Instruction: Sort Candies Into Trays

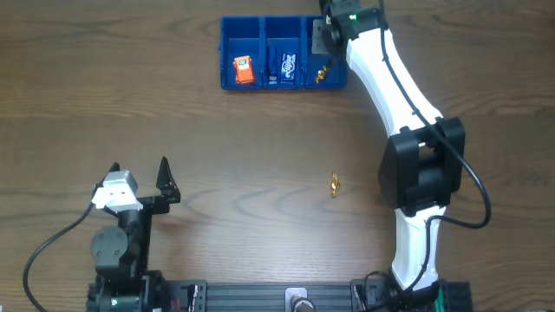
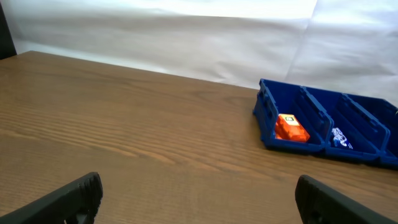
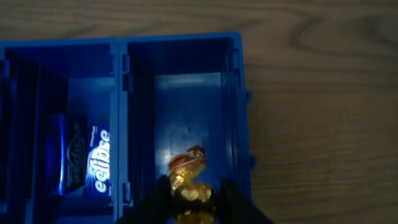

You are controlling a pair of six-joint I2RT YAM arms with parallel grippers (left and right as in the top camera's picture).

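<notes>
A blue three-compartment tray (image 1: 263,21) stands at the table's far side. Its left bin holds an orange candy (image 1: 244,71), also in the left wrist view (image 2: 291,128). A blue gum pack (image 1: 286,65) lies in the middle bin (image 3: 84,158). My right gripper (image 3: 193,198) hangs above the tray's right bin (image 3: 186,106), shut on a gold-wrapped candy (image 3: 189,180), which also appears from above (image 1: 323,76). A second gold candy (image 1: 335,184) lies on the bare table near the right arm. My left gripper (image 1: 140,170) stands open near the table's front left, holding nothing.
The wooden table (image 1: 217,156) stretches between the tray and the arm bases. A black rail (image 1: 295,296) runs along the near edge. A white backdrop (image 2: 186,31) rises behind the table.
</notes>
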